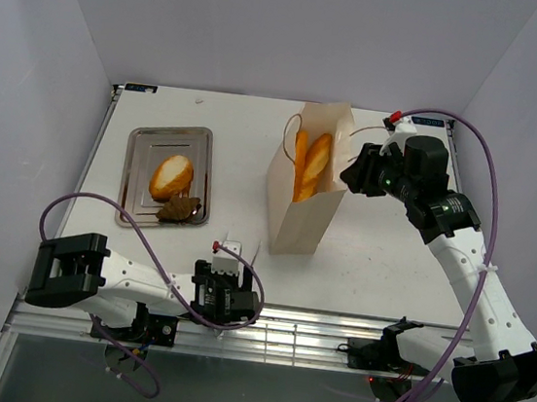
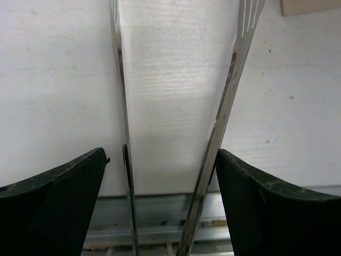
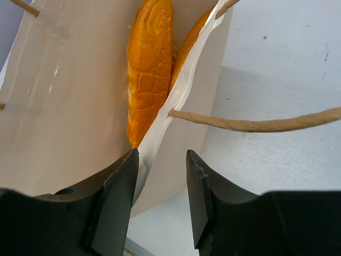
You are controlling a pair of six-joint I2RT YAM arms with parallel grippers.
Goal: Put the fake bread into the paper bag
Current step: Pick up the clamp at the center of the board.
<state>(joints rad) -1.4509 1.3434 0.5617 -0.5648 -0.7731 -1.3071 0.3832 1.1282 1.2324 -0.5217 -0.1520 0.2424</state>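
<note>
The paper bag (image 1: pixel 298 214) stands upright in the middle of the table. Two long golden pieces of fake bread (image 1: pixel 309 165) stick up inside it, one of them close up in the right wrist view (image 3: pixel 149 69). My right gripper (image 1: pixel 352 177) (image 3: pixel 162 154) is at the bag's right rim, jaws apart; the left finger (image 3: pixel 120 192) touches the rim, the right finger is outside the bag. An oval roll (image 1: pixel 171 176) and a darker brown piece (image 1: pixel 179 210) lie on the steel tray (image 1: pixel 143 142). My left gripper (image 1: pixel 230 260) (image 2: pixel 161 154) is open at the front edge, around the silver tongs (image 2: pixel 226 101).
A cord handle (image 3: pixel 256 124) of the bag loops out across the right wrist view. The tray sits left of the bag. The table's metal front rail (image 1: pixel 312 329) runs beneath the left gripper. White walls close in the table on three sides.
</note>
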